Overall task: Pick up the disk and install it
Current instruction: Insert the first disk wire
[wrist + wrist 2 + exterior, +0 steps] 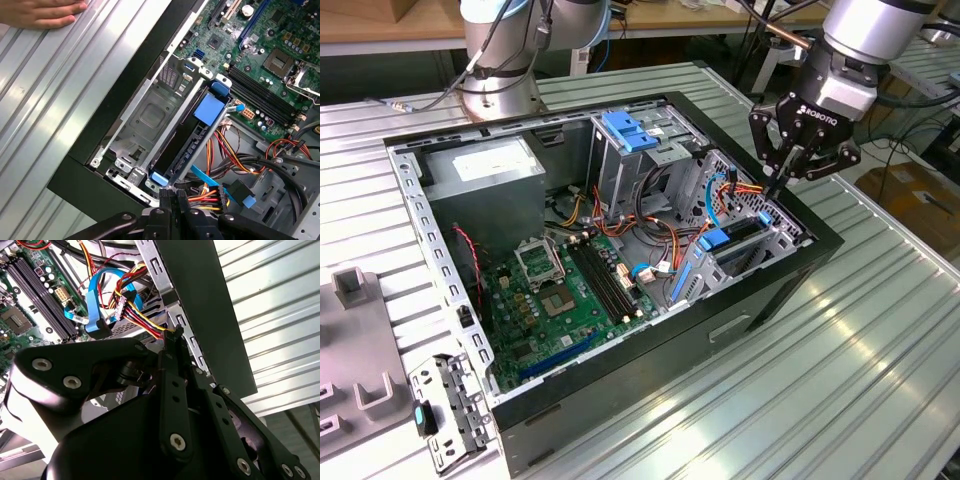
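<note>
The disk (181, 146) stands on edge in the drive bay at the front corner of the open computer case (790, 290). Its dark side and blue plastic rails show, with a blue tab at one end. In the exterior view the disk (742, 236) sits at that view's right side of the case. My gripper (775, 188) hangs just above the bay's far end, beside the orange and yellow cables. Its fingers are nearly shut, most likely with something thin between them. In both wrist views the gripper (173, 197) (173, 335) points down at the bay's edge, close to the disk's end.
A person's hand (42, 12) rests on the ribbed metal table beside the case. Inside the case are a motherboard (560, 290), a grey metal box (485, 172) with a white sticker, and a tall cage with a blue tab (630, 135). Another arm's base (500, 70) stands behind.
</note>
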`<state>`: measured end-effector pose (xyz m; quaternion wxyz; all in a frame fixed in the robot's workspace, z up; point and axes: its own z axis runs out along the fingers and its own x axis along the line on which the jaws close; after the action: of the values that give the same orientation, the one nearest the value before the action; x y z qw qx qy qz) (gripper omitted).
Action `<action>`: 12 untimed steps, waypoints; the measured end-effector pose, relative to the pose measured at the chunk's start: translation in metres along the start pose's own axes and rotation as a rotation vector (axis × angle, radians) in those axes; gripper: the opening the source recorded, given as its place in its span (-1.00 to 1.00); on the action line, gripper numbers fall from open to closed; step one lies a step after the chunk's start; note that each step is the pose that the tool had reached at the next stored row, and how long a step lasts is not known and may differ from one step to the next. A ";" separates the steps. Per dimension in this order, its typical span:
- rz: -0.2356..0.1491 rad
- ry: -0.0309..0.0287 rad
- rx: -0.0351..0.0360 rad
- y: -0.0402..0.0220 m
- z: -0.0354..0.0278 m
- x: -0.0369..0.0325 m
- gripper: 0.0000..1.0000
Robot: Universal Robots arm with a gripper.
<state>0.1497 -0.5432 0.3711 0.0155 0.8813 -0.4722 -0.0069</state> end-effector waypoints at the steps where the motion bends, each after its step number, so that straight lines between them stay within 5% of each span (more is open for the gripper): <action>1: 0.000 0.0000 0.0000 0.0000 0.0000 0.0000 -0.66; 3: 0.003 -0.0001 0.0000 0.0000 0.0000 0.0000 -0.66; 8: 0.099 -0.0032 -0.0003 0.0000 0.0000 0.0000 -0.66; 12: 0.131 -0.0045 -0.0003 0.0003 0.0000 -0.0002 -0.66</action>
<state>0.1494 -0.5432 0.3711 0.0150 0.8486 -0.5287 -0.0080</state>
